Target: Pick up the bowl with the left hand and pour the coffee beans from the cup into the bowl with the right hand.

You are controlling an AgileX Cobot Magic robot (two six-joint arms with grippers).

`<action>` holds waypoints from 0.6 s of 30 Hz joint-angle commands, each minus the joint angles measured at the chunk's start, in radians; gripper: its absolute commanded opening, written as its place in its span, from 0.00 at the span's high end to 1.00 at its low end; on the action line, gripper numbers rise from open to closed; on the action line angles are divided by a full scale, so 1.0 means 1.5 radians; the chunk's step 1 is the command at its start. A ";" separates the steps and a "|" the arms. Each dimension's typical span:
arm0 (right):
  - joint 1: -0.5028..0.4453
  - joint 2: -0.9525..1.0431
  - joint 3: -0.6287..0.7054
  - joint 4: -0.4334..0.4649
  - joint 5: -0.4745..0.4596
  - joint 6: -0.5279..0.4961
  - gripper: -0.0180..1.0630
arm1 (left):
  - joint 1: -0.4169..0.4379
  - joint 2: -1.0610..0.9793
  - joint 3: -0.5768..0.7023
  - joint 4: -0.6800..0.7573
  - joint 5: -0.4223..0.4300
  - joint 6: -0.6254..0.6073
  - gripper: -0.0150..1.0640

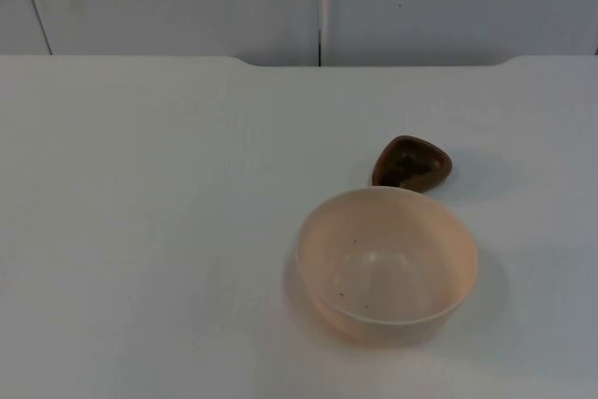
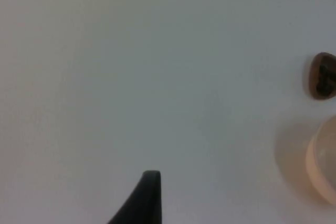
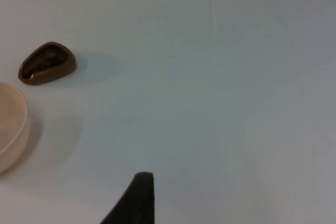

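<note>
Round, smooth peach plastic bowl (image 1: pixel 387 266) is seen beside a brown teardrop-shaped cup (image 1: pixel 411 163) holding dark coffee beans (image 1: pixel 407 162) on the white table (image 1: pixel 140 231); gripper states cannot be told.

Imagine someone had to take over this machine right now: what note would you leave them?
Left gripper: a black fingertip hangs over bare white table top, away from the job's things; moving slowly.
Right gripper: a black fingertip likewise over bare table, to the side of both items.
Pale peach plastic bowl: upright on the table, a few dark specks inside.
Small brown cup with coffee beans: just behind the bowl, close beside it; touching or not, I cannot tell.
Done: nothing yet.
Left: lift the bowl with the left gripper, take the cup with the right, pour the beans in.
</note>
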 commanded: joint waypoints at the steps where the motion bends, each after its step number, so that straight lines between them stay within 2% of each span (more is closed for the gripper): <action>1: -0.003 -0.002 0.002 -0.003 -0.006 -0.003 0.01 | 0.002 0.005 -0.010 -0.021 -0.007 0.011 0.01; 9: -0.003 -0.002 0.002 -0.003 -0.006 -0.005 0.01 | 0.002 0.065 -0.061 -0.033 -0.004 0.022 0.01; 12: -0.003 -0.002 0.002 -0.003 -0.006 -0.005 0.01 | 0.002 0.099 -0.077 -0.061 -0.001 0.072 0.01; 18: -0.003 -0.002 0.002 -0.003 -0.006 -0.005 0.01 | 0.002 0.141 -0.097 -0.092 0.007 0.092 0.01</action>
